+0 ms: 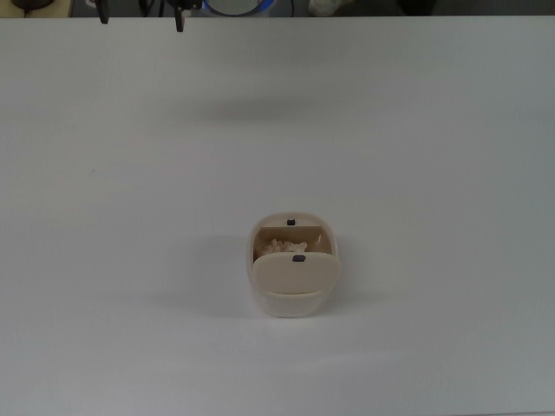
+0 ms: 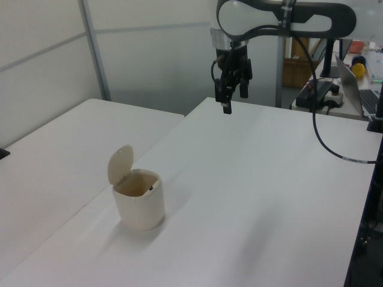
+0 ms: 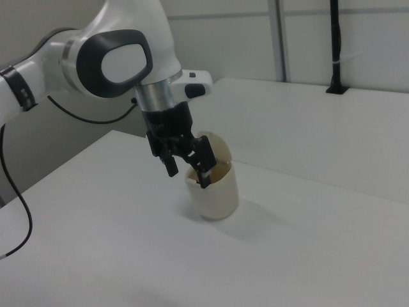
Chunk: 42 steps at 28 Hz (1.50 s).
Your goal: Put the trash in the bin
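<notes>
The beige bin (image 1: 293, 276) stands on the white table, its cream lid (image 1: 295, 270) tipped up over the near half. The trash (image 1: 282, 247), a crumpled off-white wad, lies inside the open half. My gripper (image 1: 140, 13) is open and empty, with only its fingertips showing at the top view's upper left edge. In the left view the gripper (image 2: 233, 100) hangs high above the table's far end, well away from the bin (image 2: 140, 206). In the right view the gripper (image 3: 188, 176) overlaps the bin (image 3: 217, 192) in front of it. The wad is hidden there.
The white table (image 1: 434, 173) spreads around the bin. A black cable (image 2: 323, 137) trails from the arm toward the left view's right. A desk with a laptop (image 2: 359, 78) stands beyond the table's far edge.
</notes>
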{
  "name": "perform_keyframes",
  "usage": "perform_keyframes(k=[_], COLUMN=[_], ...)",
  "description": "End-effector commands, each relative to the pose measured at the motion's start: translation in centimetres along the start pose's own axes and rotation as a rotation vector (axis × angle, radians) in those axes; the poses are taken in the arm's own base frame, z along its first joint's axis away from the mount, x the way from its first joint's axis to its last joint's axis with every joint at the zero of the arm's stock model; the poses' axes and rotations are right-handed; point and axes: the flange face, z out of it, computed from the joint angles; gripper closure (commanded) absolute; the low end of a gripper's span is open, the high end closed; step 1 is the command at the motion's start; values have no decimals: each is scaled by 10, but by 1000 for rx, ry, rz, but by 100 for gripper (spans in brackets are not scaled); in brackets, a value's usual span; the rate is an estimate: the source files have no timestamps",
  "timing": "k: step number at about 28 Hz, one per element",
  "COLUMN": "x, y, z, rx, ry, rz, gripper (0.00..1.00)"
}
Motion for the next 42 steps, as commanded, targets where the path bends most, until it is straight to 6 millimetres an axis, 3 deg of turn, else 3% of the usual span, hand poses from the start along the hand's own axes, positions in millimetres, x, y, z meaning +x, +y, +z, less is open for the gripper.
perform_keyframes(k=[1,17,23,42], x=[-3,-2,-12,-9], y=[-9,-16,-13,-15], z=[1,-4,-14,-11], rx=[16,46,49,51], ry=[-19,-2,7,6], rz=[-22,-34,-32,-38], gripper=[0,0,0,0])
